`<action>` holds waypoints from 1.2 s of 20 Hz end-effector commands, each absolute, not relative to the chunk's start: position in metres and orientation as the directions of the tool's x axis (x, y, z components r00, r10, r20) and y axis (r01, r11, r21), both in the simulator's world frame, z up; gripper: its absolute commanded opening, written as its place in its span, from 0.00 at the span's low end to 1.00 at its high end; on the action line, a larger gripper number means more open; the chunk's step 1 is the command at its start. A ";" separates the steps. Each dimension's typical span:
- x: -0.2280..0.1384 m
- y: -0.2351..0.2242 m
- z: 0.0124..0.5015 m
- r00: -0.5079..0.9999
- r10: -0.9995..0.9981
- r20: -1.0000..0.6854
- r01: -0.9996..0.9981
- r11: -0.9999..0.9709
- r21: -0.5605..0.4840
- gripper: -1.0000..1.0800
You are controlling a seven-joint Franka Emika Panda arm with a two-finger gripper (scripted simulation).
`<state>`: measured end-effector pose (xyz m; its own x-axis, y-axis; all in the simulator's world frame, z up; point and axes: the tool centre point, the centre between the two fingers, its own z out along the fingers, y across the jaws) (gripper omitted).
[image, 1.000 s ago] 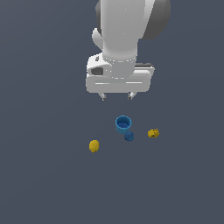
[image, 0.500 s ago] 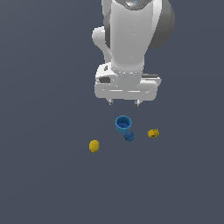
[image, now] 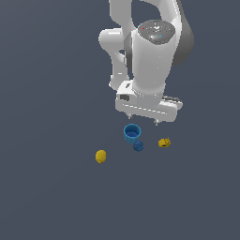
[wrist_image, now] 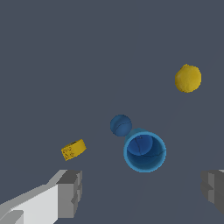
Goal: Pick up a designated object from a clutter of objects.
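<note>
The designated object [image: 164,142] [wrist_image: 73,149] is a small lumpy yellow-orange piece with dark specks, lying on the grey floor at the exterior view's right. The rest of the clutter is a bright blue cup [image: 132,132] [wrist_image: 145,151], a dark blue ball [image: 138,146] [wrist_image: 120,125] beside it, and a smooth yellow oval [image: 101,156] [wrist_image: 188,78] farther to the exterior view's left. My gripper [image: 142,119] [wrist_image: 142,192] hangs open above the floor, over the cup and short of the lumpy piece. Nothing is between its fingers.
The grey floor [image: 51,187] stretches flat on all sides of the clutter. The arm's white body [image: 150,61] rises above the gripper.
The gripper has moved toward the exterior view's right and lower, nearer the cup and the lumpy piece. The objects have not moved.
</note>
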<state>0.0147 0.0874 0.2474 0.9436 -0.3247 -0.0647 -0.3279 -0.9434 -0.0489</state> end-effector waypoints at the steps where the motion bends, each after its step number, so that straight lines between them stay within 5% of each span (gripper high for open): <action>1: 0.015 0.098 0.237 0.921 -0.383 -0.075 -0.387 -0.921 -0.050 0.96; 24: 0.008 0.182 0.142 0.559 -0.823 -0.098 -0.827 -0.562 0.009 0.96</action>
<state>0.0093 0.1775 0.1479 0.5911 -0.8002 -0.1015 -0.8041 -0.5945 0.0043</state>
